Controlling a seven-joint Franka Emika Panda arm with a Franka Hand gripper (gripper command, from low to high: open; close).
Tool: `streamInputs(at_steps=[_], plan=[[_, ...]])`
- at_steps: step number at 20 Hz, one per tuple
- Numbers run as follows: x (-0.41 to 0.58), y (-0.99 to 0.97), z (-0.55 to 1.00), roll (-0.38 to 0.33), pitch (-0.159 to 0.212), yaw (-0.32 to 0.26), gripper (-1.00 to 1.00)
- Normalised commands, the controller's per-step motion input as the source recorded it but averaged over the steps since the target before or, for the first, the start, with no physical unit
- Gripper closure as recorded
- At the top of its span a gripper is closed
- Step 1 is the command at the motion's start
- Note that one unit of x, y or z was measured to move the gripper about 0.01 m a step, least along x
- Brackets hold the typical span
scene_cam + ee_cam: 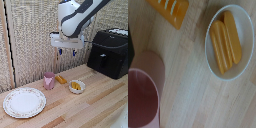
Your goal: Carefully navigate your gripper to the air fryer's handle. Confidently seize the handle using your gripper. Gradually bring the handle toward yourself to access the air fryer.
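The glossy black air fryer (110, 52) stands on the wooden table at the exterior view's right. Its short black handle (102, 60) sticks out of the front drawer. My gripper (67, 52) hangs open and empty above the table, well to the left of the handle and higher than the pink cup. The fingertips (60, 51) are dark blue. The wrist view looks straight down at the table and shows part of a dark finger at the left edge, but not the air fryer.
A pink cup (48, 80) (143, 95), an orange item (61, 79) (169, 11) and a small white bowl with orange pieces (76, 86) (229, 41) sit below the gripper. A patterned white plate (24, 101) lies at the front left. A woven screen stands behind.
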Motion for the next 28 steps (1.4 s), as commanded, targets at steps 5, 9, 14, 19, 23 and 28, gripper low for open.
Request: streamInputs(at_steps=[5, 9, 14, 19, 23, 28], plan=[[0.079, -0.19, 0.00, -0.351, -0.120, -0.153, -1.00], [0.035, -0.20, 0.00, -0.353, -0.176, -0.119, -1.00], [0.003, -0.27, -0.03, -0.314, -0.211, -0.098, -1.00], [0.000, -0.40, -0.15, -0.171, -0.192, -0.107, -1.00], [0.000, -0.47, -0.12, -0.090, -0.111, -0.108, -1.00], [-0.011, -0.50, -0.25, -0.077, -0.027, -0.024, -1.00]])
